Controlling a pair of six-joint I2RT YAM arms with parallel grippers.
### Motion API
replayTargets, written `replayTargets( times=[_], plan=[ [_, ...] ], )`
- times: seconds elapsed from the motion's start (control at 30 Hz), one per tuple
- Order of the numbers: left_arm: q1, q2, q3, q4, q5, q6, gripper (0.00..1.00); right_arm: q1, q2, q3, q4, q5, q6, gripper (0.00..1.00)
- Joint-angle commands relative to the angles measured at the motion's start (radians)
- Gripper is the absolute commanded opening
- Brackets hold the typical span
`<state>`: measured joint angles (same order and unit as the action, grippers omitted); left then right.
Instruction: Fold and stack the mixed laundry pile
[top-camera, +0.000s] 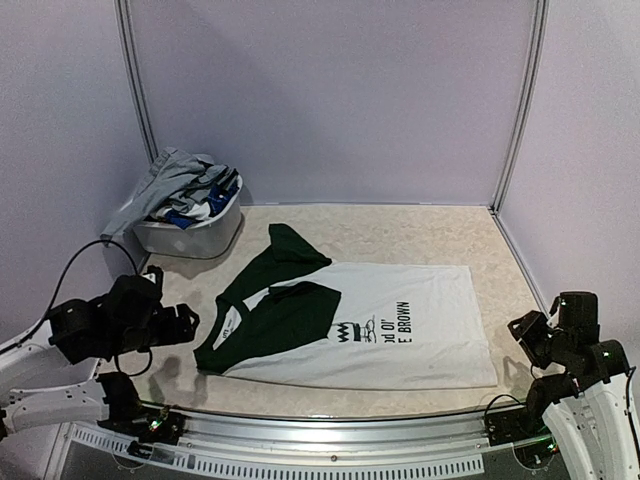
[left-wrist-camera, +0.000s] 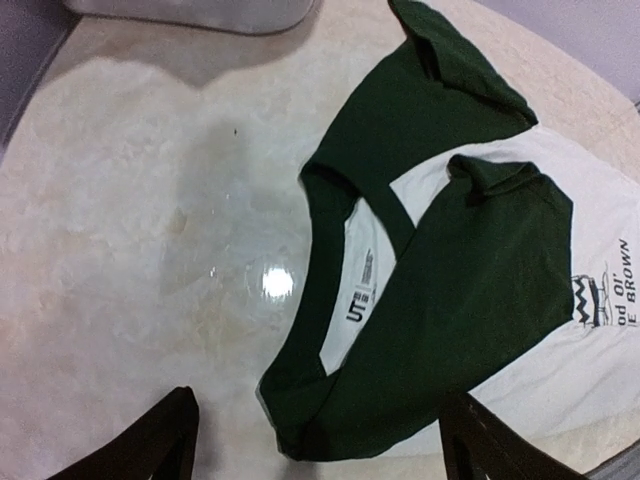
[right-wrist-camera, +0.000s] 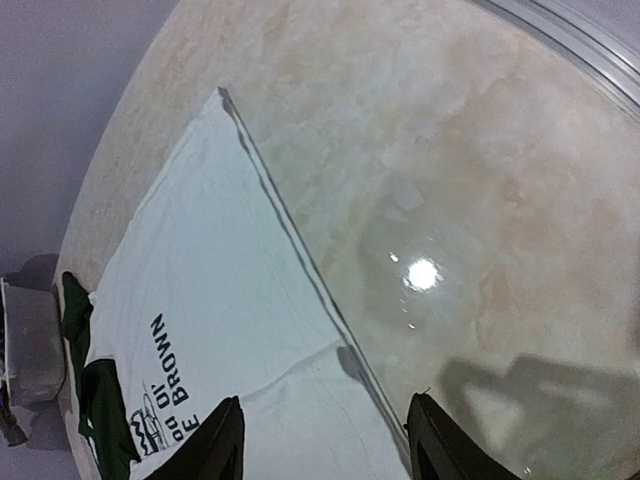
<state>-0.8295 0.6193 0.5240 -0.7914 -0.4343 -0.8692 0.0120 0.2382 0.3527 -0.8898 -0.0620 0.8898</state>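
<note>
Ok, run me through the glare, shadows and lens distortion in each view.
Top external: even light, slightly soft focus, a dark shadow on the table under the left arm. Left wrist: round glare spot beside the T-shirt collar, label sharp. Right wrist: another glare spot past the hem, table rim bowed by the lens.

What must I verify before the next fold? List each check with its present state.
1. White T-shirt with dark green sleeves and black print lies spread on the beige marbled table: ok.
2. Near sleeve folded onto the chest: ok.
3. Far sleeve folded in: not ok, it sticks out towards the back.
4. Left claw open and empty: ok.
5. Right claw open and empty: ok.
6. Heaped grey and blue garments in the white plastic basket: ok.
</note>
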Motion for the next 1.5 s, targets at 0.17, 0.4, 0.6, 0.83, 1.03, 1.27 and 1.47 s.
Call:
replayTargets(
  times=[0.17,0.4,0.6,0.83,1.03,1.27,1.47],
  plan=[
    [0.052,0.543,0.330,0.190,-0.121,0.306,0.85,0.004,0.473,0.123,0.468,-0.216,-0.180,0.63],
    [0.175,0.772,0.548,0.317,0.064,0.462,0.92,0.068,0.728,0.274,0.584,-0.228,-0.281,0.74],
    [0.290,1.018,0.782,0.298,0.227,0.462,0.86,0.093,0.923,0.394,0.586,-0.220,-0.333,0.74],
    [0.363,1.320,1.037,0.274,0.382,0.415,0.81,0.111,1.075,0.449,0.636,-0.225,-0.341,0.75],
    [0.403,1.527,1.240,0.247,0.458,0.377,0.78,0.114,1.148,0.459,0.670,-0.236,-0.347,0.75],
    [0.429,1.706,1.399,0.197,0.516,0.336,0.69,0.114,1.212,0.472,0.690,-0.246,-0.353,0.75],
    [0.430,1.716,1.356,0.206,0.515,0.320,0.64,0.114,1.252,0.492,0.691,-0.245,-0.358,0.75]
  ],
)
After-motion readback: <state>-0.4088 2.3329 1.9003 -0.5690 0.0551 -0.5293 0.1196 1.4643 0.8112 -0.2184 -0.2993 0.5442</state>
